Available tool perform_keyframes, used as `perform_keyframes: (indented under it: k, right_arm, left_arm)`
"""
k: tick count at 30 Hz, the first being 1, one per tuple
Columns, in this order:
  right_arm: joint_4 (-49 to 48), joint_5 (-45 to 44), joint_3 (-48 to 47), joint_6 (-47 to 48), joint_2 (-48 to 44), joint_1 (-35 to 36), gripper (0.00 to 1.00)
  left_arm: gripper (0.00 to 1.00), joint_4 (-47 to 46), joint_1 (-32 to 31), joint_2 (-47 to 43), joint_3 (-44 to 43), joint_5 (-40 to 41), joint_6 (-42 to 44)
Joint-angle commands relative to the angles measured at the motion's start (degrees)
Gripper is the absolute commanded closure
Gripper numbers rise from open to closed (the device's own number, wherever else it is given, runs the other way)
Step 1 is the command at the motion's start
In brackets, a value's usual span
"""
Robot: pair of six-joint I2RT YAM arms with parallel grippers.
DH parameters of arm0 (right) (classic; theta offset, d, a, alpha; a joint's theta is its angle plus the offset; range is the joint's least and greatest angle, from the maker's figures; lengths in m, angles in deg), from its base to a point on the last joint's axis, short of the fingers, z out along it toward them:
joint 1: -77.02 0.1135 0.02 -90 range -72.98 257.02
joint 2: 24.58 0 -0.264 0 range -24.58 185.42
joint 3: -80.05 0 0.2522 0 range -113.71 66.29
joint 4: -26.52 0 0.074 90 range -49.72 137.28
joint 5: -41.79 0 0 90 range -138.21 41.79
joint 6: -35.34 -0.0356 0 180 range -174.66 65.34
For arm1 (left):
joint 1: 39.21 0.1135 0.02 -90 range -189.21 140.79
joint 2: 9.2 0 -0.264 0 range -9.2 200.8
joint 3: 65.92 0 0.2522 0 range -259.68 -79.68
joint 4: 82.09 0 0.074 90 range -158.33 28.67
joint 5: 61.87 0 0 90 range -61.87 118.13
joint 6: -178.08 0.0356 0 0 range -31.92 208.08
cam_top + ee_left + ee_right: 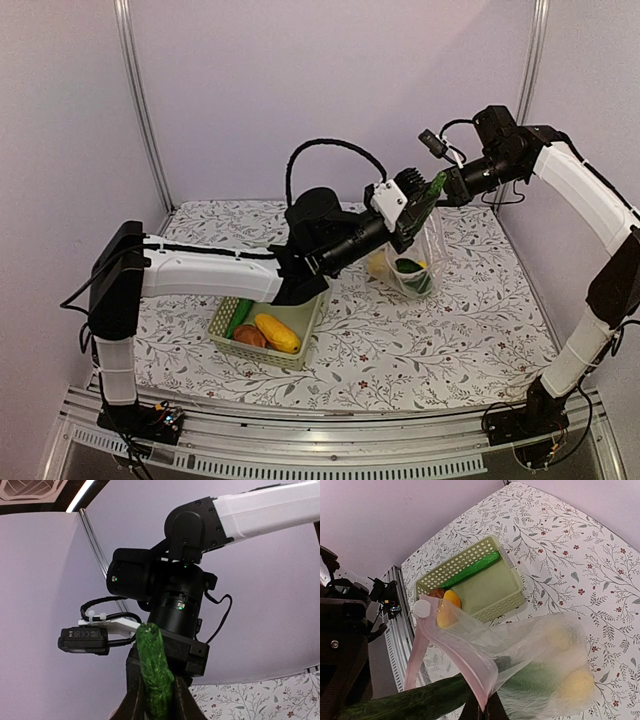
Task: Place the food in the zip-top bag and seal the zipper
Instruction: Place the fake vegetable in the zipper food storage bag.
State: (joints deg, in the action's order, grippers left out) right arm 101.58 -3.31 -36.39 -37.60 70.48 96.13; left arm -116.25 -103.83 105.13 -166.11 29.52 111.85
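Your left gripper [155,702] clamps a bumpy green plastic cucumber [154,667] right of centre, at the clear crinkly bag [415,262] your right gripper [482,711] pinches by its pinkish zipper strip [451,651]; the slack mouth could snag it.

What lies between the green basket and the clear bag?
Only bare floral tablecloth separates the basket from the zip-top bag. This is clearest in the right wrist view, and the top view shows the same.

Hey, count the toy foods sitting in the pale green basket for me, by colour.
green cucumber: 1
orange-yellow piece: 1
reddish-brown round one: 1
Total in the basket: 3
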Motion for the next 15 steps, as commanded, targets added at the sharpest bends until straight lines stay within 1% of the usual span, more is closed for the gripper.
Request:
perform_keyframes:
  k: [1, 2, 4, 5, 6, 8, 10, 15]
  right_arm:
    - [0.2, 1.8, -0.5, 1.0, -2.3, 0.3, 1.00]
    - [0.1, 1.6, -0.5, 0.9, -2.2, 0.3, 1.00]
    - [-0.2, 1.2, -0.7, 0.7, -2.0, 0.3, 1.00]
    - [-0.4, 1.1, -0.7, 0.6, -1.9, 0.4, 1.00]
    - [-0.5, 1.0, -0.8, 0.4, -1.8, 0.3, 1.00]
    - [-0.8, 0.8, -1.0, 0.0, -1.6, 0.3, 1.00]
    - [-1.0, 0.6, -1.2, -0.3, -0.9, 0.4, 1.00]
    - [-1.3, -1.0, -2.1, -0.8, 0.7, 0.2, 1.00]
  left_arm:
    - [0.62, 1.4, 0.7, 2.3, -3.1, 4.6, -0.2]
    - [0.51, 1.9, 0.7, 2.5, -3.2, 5.7, -0.1]
    - [0.34, 2.5, 0.6, 2.1, -3.1, 7.4, 0.6]
    - [0.29, 2.9, 0.4, 1.9, -3.1, 8.1, 1.3]
    - [0.25, 3.3, 0.2, 1.5, -3.1, 8.8, 2.0]
    - [0.21, 3.9, -0.4, 0.3, -3.0, 9.7, 3.9]
    - [0.18, 4.0, -1.3, -0.9, -2.7, 10.5, 5.4]
    - [0.18, 3.7, -3.8, -5.5, -1.1, 12.0, 4.8]
